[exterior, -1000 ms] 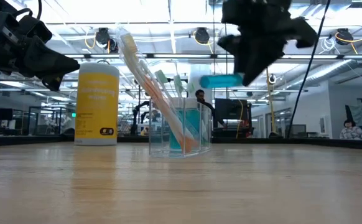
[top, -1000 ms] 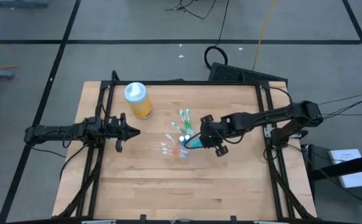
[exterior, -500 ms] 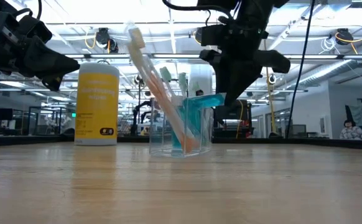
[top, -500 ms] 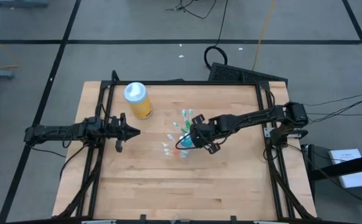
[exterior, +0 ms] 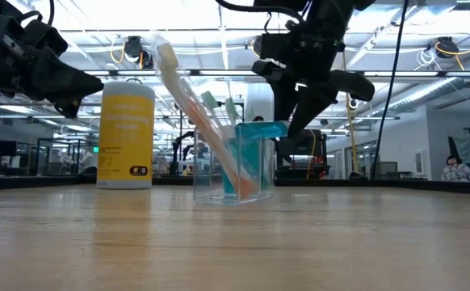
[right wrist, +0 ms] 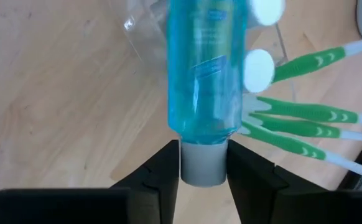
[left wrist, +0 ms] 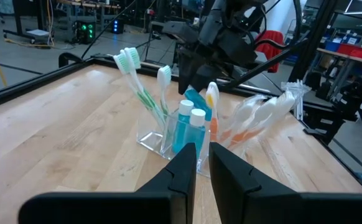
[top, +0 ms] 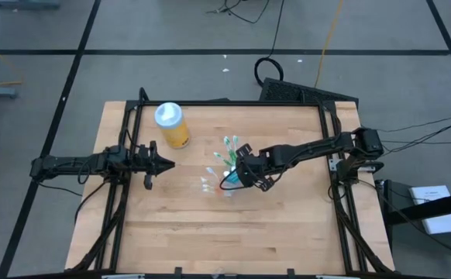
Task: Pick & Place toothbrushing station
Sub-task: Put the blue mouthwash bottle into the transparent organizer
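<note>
Nearly done: right gripper (right wrist: 201, 163) fingers clamp a teal tube (right wrist: 204, 68) over the cup (exterior: 233, 166) holding toothbrushes (left wrist: 142, 87); left gripper (left wrist: 203, 163), almost closed and empty, waits at the desk (top: 171, 232) edge.

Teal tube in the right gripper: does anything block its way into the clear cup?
Partly. The right gripper holds the teal tube by its cap over the clear cup, which already holds two capped tubes and leaning toothbrushes. They crowd the opening; whether a gap remains is unclear.
</note>
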Motion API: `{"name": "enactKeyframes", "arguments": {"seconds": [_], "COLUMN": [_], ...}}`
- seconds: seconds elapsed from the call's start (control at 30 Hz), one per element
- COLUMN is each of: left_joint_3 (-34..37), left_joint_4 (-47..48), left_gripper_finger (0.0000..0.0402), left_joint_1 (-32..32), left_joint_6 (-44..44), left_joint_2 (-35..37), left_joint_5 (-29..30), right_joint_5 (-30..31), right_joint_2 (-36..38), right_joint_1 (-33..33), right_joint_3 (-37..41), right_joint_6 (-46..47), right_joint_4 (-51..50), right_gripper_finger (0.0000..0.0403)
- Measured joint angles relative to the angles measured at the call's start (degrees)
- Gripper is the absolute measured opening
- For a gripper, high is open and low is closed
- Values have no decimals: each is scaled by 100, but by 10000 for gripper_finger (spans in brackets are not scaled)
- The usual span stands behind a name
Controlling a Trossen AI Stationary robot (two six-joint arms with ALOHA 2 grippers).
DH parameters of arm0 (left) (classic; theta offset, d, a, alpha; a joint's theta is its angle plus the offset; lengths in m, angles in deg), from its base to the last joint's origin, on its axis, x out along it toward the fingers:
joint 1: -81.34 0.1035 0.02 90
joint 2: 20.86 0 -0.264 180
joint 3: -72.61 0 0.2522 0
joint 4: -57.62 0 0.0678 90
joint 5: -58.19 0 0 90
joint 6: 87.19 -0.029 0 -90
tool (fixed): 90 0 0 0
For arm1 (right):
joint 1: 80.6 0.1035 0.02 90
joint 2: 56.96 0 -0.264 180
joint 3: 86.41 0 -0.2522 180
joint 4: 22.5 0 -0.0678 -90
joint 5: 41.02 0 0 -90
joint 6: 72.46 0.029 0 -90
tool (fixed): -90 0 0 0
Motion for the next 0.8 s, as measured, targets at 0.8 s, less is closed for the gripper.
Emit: {"name": "enactKeyframes", "arguments": {"seconds": [0.8], "left_joint_3": [0], "left_joint_4": [0], "left_gripper_finger": [49], "left_joint_1": [-1], "left_joint_6": [-2], "left_joint_2": [0], "left_joint_5": [1], "right_joint_5": [584], "right_joint_2": [64], "right_joint_1": [182], "right_joint_3": [2], "right_joint_6": [-320], "right_joint_4": [447], "right_gripper_finger": [129]}}
